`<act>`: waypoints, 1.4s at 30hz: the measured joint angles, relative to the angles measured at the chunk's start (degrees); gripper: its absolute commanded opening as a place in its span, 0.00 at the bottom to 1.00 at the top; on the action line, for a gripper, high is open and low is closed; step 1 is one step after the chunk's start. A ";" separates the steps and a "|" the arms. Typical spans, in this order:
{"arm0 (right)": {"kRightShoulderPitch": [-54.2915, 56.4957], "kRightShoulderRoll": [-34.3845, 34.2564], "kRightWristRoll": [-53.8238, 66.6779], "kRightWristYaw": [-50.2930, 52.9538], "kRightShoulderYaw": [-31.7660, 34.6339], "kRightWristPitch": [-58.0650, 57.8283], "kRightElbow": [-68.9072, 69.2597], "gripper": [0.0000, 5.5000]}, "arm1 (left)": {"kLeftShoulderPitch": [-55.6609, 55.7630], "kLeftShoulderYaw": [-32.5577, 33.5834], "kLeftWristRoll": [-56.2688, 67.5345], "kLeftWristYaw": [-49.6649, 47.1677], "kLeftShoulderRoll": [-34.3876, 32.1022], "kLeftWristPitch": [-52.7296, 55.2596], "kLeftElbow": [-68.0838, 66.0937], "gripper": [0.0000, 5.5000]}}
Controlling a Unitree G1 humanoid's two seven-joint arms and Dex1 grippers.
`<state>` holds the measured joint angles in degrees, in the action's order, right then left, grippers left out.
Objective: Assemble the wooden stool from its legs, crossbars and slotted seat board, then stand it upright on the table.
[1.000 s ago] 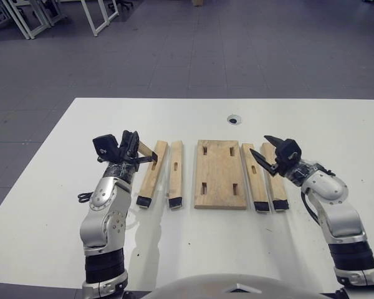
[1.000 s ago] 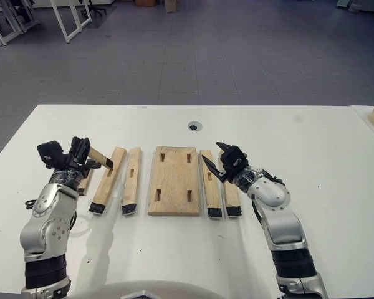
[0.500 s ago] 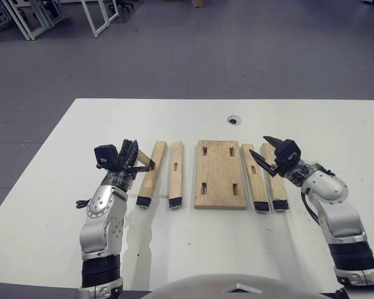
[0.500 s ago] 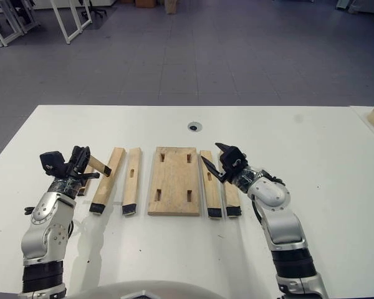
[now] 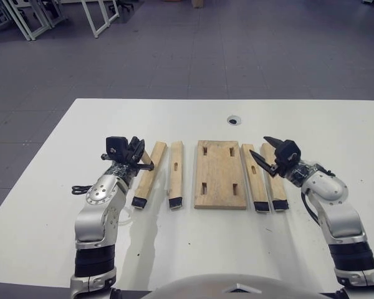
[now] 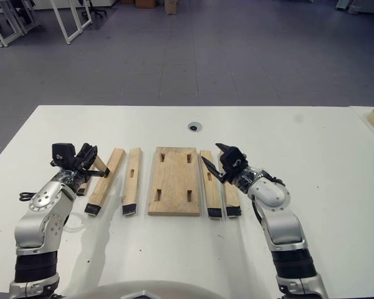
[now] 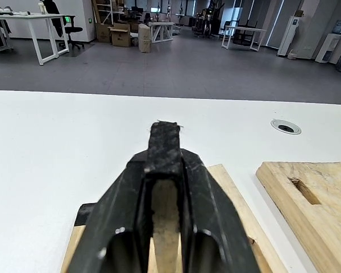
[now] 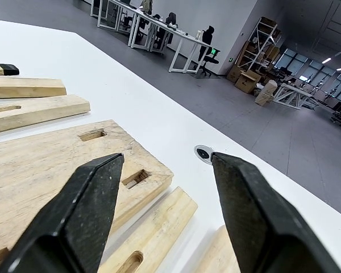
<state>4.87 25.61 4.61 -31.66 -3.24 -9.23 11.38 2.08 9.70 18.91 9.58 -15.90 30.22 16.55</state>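
Left wrist view puts the left pincer nearest, clenched on a thin crossbar whose dark tip pokes out past the fingertips. It is held over the outer left leg; whether the two touch I cannot tell. The grasp takes only a short stretch of the stick, so my worry is that it pivots between the fingers when its tip is pressed into a slot. A skewed end would likely jam, or push the loose leg across the surface. Nothing pins that leg, nor the inner left leg just beside it, so either could slide off line.

The right pincer hangs released over the inner right leg, jaws spread and holding nothing, with the outer right leg just beside. A low pass there might clip those two and knock them askew.

Between the leg pairs the slotted seat board lies flat, slots facing up, apart from both pincers.

Farther back, a round cable hole breaks the surface. A small part shoved that way could catch on it, though it sits well apart from the pieces.
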 measured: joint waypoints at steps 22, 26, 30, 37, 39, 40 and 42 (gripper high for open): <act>-0.83 -1.35 -0.51 2.38 -1.36 0.46 0.42 0.51 | 17.82 3.90 6.76 0.65 -2.40 1.97 -9.44 0.30; -0.71 -1.54 -0.58 2.45 -1.71 1.35 0.31 0.51 | 14.34 2.35 5.72 0.94 -1.30 1.02 -11.29 0.30; -0.71 -1.54 -1.00 2.71 -1.88 1.53 0.16 0.51 | 16.32 3.79 5.70 0.91 -0.97 -0.46 -12.59 0.30; -1.17 -1.60 -1.07 2.84 -1.95 1.58 0.14 0.51 | 16.22 7.87 10.74 -0.65 -0.07 0.69 3.11 0.30; -1.55 -1.62 -1.08 2.89 -1.92 1.56 0.33 0.51 | 13.88 10.33 12.17 -0.95 -0.09 -0.50 7.36 0.30; -1.66 -1.64 -1.08 2.89 -1.93 1.56 0.42 0.51 | 12.18 10.87 12.31 -0.67 -0.20 -0.92 8.84 0.33; -1.95 -1.74 -1.09 2.93 -1.95 1.55 0.64 0.51 | 5.17 10.40 12.06 2.14 -0.46 -2.86 11.64 0.39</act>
<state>2.92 23.87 3.52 -28.73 -5.19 -7.68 12.01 7.25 20.10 30.97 11.71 -16.36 27.37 28.19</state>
